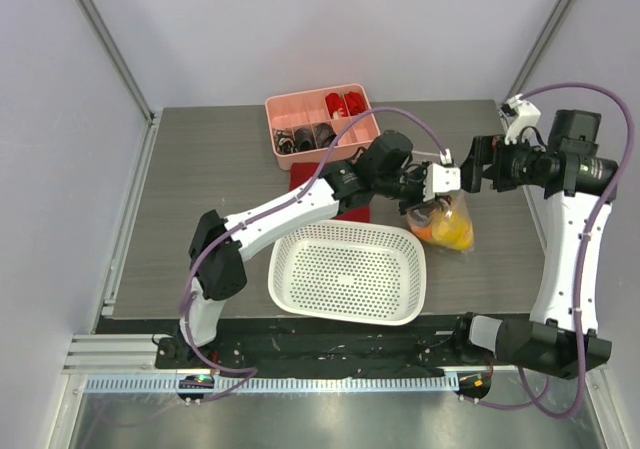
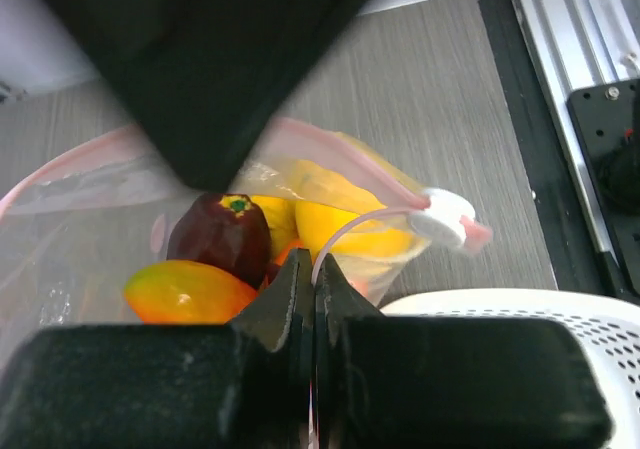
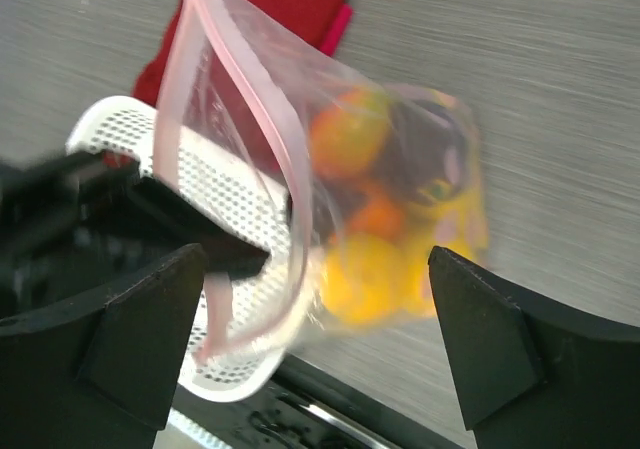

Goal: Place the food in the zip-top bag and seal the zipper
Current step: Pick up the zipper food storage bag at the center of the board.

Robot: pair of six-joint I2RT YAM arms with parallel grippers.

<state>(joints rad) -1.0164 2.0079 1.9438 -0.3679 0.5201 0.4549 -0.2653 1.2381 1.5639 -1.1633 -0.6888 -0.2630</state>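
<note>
Top camera looks down over the whole table [image 1: 200, 169]; both wrist cameras closely face the zip-top bag [image 3: 400, 199].

Grey wood-grain table [image 1: 200, 169], plain pale walls [image 1: 300, 29], aluminium frame [image 1: 108, 39]

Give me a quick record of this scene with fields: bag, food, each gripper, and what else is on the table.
bag: zip-top bag, mouth not sealed, beside the white basket
food: fruits inside the bag
left: left gripper shut on the zipper
right: right gripper open, holding nothing
other: pink tray, red cloth
</note>
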